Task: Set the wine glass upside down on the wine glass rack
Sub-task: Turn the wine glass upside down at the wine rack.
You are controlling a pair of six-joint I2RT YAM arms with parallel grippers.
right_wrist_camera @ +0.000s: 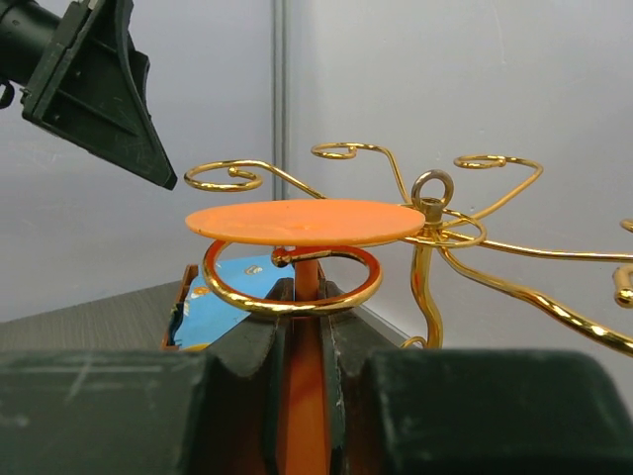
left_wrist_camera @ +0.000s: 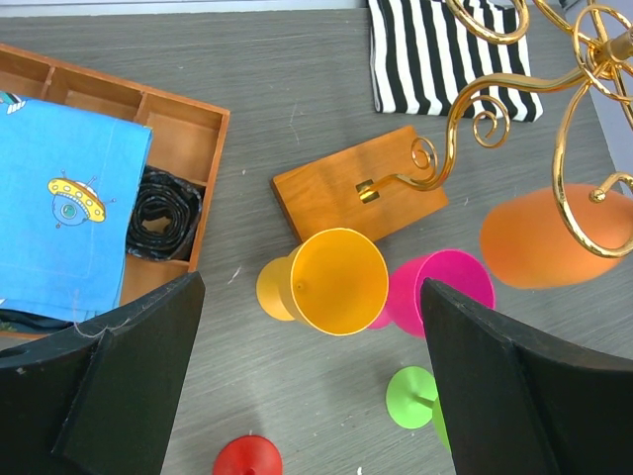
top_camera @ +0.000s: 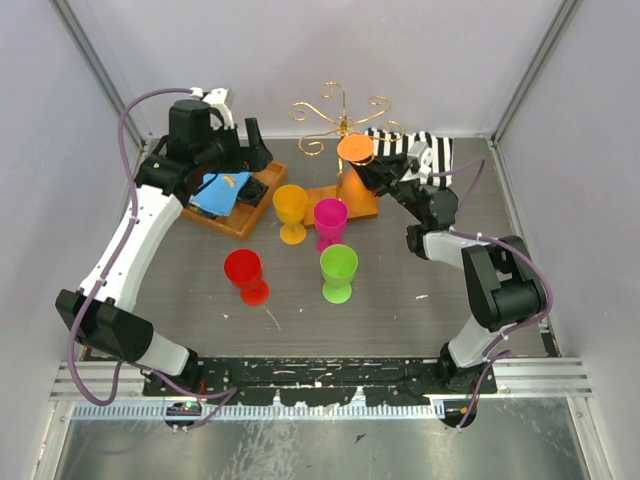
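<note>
Grey woodgrain table (top_camera: 400,320), pale walls (top_camera: 420,60); right hand (right_wrist_camera: 302,332) grips the orange wine glass (right_wrist_camera: 307,220) stem, left hand (left_wrist_camera: 312,381) gapes

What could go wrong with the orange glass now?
The right pincer grips the orange glass by its stem. If the foot isn't squarely on the gold ring of the rack at release, it might drop. Falling, it could knock the yellow glass and pink glass standing nearby.

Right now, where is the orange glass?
The orange glass is upside down at the gold rack, back centre-right in the top view, its stem in the right hand.
</note>
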